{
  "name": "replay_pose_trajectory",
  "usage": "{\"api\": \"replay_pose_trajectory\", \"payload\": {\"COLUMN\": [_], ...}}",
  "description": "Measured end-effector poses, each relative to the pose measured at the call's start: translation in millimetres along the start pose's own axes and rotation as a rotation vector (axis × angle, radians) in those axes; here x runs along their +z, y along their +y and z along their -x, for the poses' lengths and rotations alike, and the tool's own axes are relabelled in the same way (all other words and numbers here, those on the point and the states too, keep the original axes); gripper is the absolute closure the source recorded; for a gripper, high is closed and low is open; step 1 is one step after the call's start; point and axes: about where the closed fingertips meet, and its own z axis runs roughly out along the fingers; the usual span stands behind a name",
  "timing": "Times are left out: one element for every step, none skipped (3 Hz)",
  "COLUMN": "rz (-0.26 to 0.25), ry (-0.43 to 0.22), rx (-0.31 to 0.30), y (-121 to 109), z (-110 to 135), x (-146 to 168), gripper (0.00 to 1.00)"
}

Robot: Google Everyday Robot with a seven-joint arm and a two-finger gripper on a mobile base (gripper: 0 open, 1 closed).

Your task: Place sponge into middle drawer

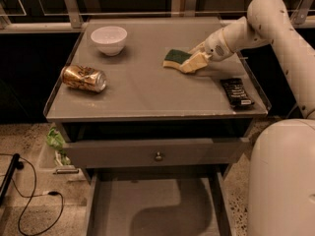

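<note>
The sponge (173, 57), dark green on top of pale yellow foam, lies on the grey table top right of centre. My gripper (192, 63) is low over the table at the sponge's right end, touching or nearly touching it, with the white arm reaching in from the right. The middle drawer (118, 205), a wide shallow grey box with a bare floor, stands pulled out at the bottom of the camera view, below the table's front.
A white bowl (109, 38) sits at the back left and a crushed gold can (83, 77) at the left. A black flat bar (236, 92) lies near the right edge. A drawer front with a round knob (158, 156) is slightly out. My white body (283, 181) fills the lower right.
</note>
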Motion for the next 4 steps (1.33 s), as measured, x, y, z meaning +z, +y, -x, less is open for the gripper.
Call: {"api": "replay_pose_trajectory", "payload": {"rz": [0.0, 0.02, 0.039, 0.04], "ry": [0.0, 0.007, 0.03, 0.066], "rx": [0.0, -0.021, -0.066, -0.137], "y": [0, 11, 35, 66], "z": [0, 2, 9, 16], "x": [0, 1, -10, -25], "gripper": [1.0, 1.0, 1.0, 1.0]}}
